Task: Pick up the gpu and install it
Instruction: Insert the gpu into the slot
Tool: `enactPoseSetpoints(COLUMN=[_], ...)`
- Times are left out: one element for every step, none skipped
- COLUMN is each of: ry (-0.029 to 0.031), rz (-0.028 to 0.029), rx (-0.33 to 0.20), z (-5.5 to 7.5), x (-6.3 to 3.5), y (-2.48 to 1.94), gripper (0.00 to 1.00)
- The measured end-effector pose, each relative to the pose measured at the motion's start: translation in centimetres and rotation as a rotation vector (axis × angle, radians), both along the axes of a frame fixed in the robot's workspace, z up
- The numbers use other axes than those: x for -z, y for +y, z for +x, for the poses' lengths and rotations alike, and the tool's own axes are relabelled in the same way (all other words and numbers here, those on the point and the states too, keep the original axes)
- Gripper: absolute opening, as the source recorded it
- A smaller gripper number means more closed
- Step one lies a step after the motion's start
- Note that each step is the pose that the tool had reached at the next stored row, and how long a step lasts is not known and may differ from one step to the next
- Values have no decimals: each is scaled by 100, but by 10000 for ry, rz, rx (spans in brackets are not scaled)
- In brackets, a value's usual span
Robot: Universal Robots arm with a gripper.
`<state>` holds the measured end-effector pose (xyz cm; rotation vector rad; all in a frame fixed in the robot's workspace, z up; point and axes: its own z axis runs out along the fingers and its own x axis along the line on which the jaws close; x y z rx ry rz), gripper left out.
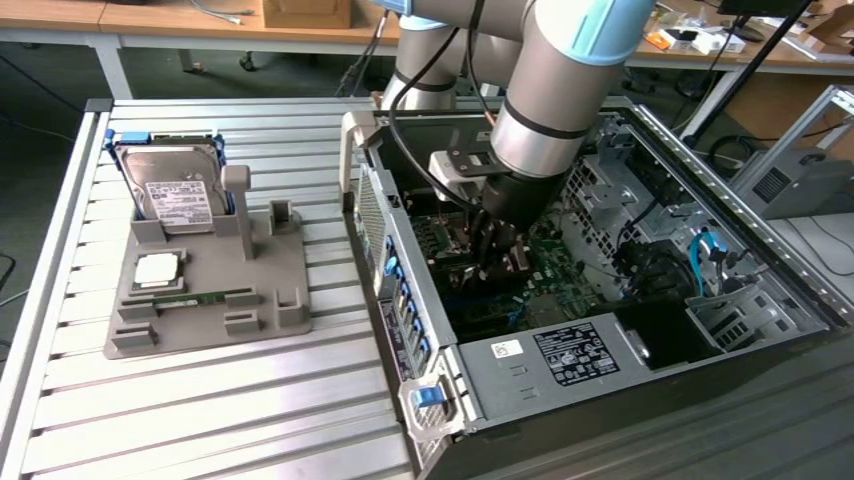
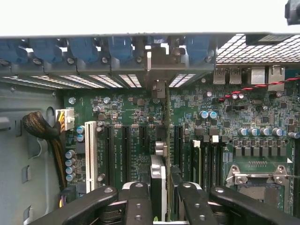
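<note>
Even overhead light, overexposed wrist-view edge

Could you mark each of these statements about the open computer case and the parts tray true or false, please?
1. The claw is inside the open computer case, above the motherboard. True.
2. The claw grips the gpu, held on edge over the expansion slots. True.
3. The hard drive lies inside the case. False: it stands in the grey tray on the slatted table, to the exterior view's left of the case.
4. The RAM stick is held by the claw. False: it lies in the tray.
5. The tray sits on top of the case. False: it rests on the table beside it.
</note>
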<state>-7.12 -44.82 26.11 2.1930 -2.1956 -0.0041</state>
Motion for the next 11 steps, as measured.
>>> enactPoseSetpoints(ry=[0,1,0,0,0,0,0,0,3,4,5], rz=[-1,-1,1,1,1,0,-1,2,0,2,1], rx=[0,1,1,1,1,0,1,1,1,1,1], z=[0,0,0,0,0,0,0,0,-1,-1,-1], x=[2,5,8,10,12,16,21,34,42,48,49], y=[1,1,1,1,1,1,1,1,1,1,1], gripper=[27,27,27,27,27,27,27,27,27,27,27])
